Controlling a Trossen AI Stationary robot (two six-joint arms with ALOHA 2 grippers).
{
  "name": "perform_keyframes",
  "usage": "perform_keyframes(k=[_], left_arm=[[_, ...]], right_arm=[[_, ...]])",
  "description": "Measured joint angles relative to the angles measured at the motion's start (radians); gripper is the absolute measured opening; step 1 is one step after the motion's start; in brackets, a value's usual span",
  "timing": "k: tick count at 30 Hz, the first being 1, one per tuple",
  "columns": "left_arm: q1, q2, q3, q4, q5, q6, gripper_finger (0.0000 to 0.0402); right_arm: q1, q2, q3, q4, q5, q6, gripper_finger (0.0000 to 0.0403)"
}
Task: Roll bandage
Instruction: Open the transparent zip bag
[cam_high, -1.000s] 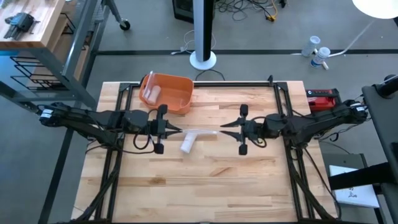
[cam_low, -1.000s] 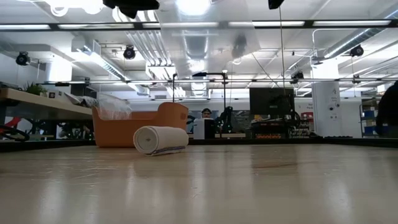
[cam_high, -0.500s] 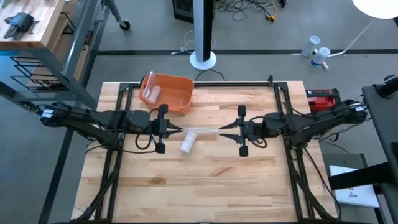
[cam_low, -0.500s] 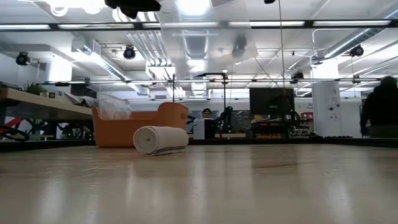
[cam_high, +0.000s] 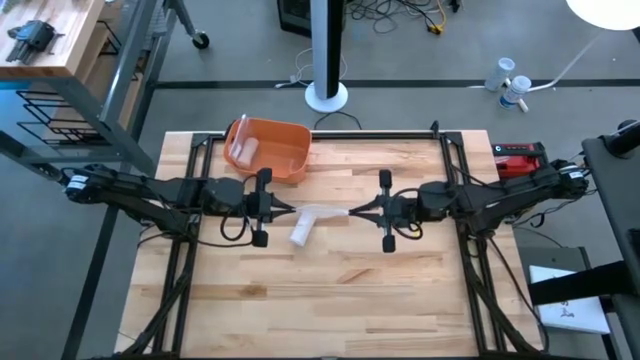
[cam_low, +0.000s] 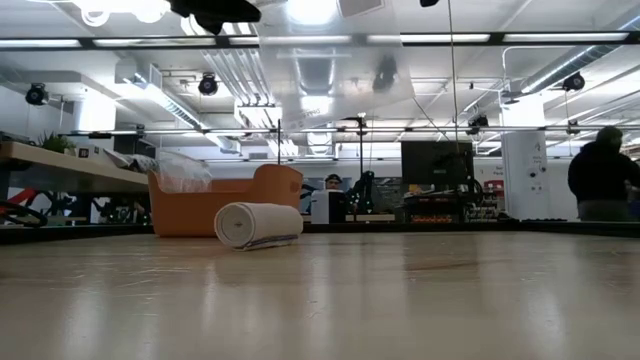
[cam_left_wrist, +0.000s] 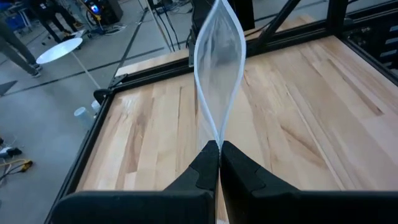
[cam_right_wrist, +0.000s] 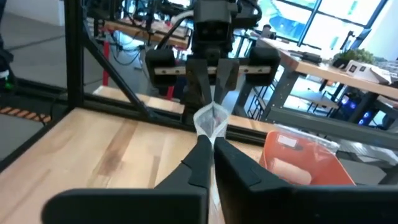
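Left gripper (cam_high: 291, 210) pinched shut on one side of a clear plastic bag's mouth. Right gripper (cam_high: 352, 211) clamped on the other side. Roll (cam_high: 302, 232) resting on table (cam_high: 360, 290) near orange bin (cam_high: 270, 147).

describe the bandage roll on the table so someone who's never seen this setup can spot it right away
Start at the orange bin at the far left of the wooden table. Just nearer the table's middle lies the bandage roll, a short white cylinder on its side. A clear plastic bag is held between the left gripper and right gripper; the bin's white roll stays inside.
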Motion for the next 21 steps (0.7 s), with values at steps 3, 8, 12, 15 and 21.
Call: perform_keyframes(k=[3,8,12,15,21], left_arm=[[0.000,0.000,0.000,0.001,0.000,0.000,0.0000],[0.000,0.003,0.000,0.006,0.001,0.000,0.0000],[0.000,0.022,0.000,0.007,0.010,-0.012,0.0000],[0.000,0.047,0.012,-0.001,0.010,-0.016,0.0000],[0.032,0.099,0.094,0.007,-0.026,-0.157,0.0000]], right_arm=[[0.000,0.000,0.010,-0.038,0.000,-0.003,0.0003],[0.000,0.001,0.017,-0.060,0.000,-0.026,0.0001],[0.000,0.002,0.017,-0.052,0.001,-0.053,0.0001],[0.000,0.020,0.017,-0.045,0.051,-0.067,0.0001],[-0.001,0.078,0.017,-0.016,0.208,-0.094,0.0000]])
